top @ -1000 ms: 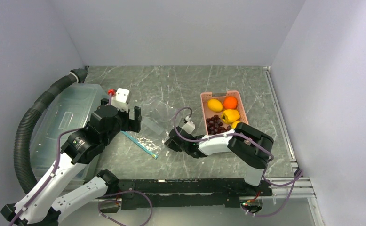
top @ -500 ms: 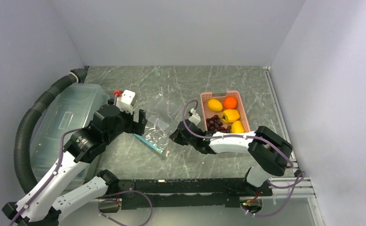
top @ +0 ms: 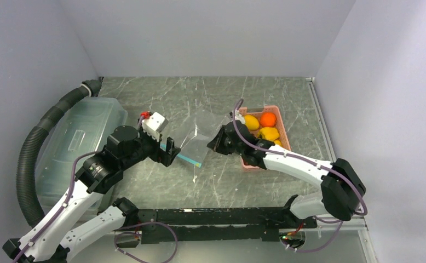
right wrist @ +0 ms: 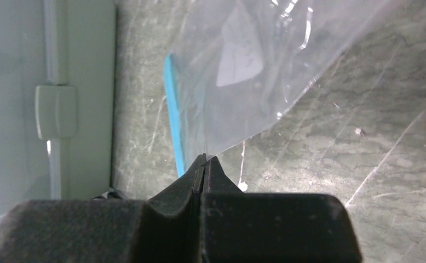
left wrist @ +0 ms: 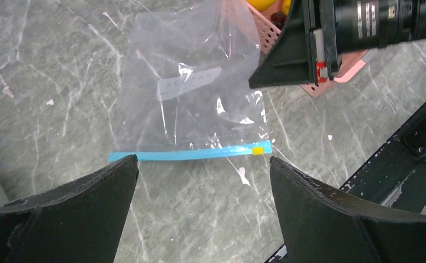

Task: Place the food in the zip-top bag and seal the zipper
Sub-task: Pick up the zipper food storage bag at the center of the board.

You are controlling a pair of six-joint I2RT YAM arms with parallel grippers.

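The clear zip-top bag [top: 193, 143] lies between the two arms, with its teal zipper [top: 188, 159] on the near-left edge. My right gripper [top: 217, 143] is shut on the bag's right corner and holds that side up off the table. In the right wrist view the bag [right wrist: 254, 71] tapers into the closed tips [right wrist: 205, 159]. My left gripper [left wrist: 202, 164] stands open high above the zipper [left wrist: 183, 155], whose yellow slider [left wrist: 258, 149] is at the right end. The food, a lemon [top: 249, 122], an orange ball [top: 268, 119] and a yellow pepper [top: 269, 133], sits in the pink basket [top: 276, 112].
A large translucent lidded bin [top: 74, 148] stands at the left with a black ribbed hose [top: 33, 153] curving round it. A black rail [top: 227, 216] runs along the near edge. The right arm crosses over the basket's near end.
My right gripper has moved forward and to the right toward the basket, dragging the bag along and raising it. The left gripper has followed to the right and stayed open.
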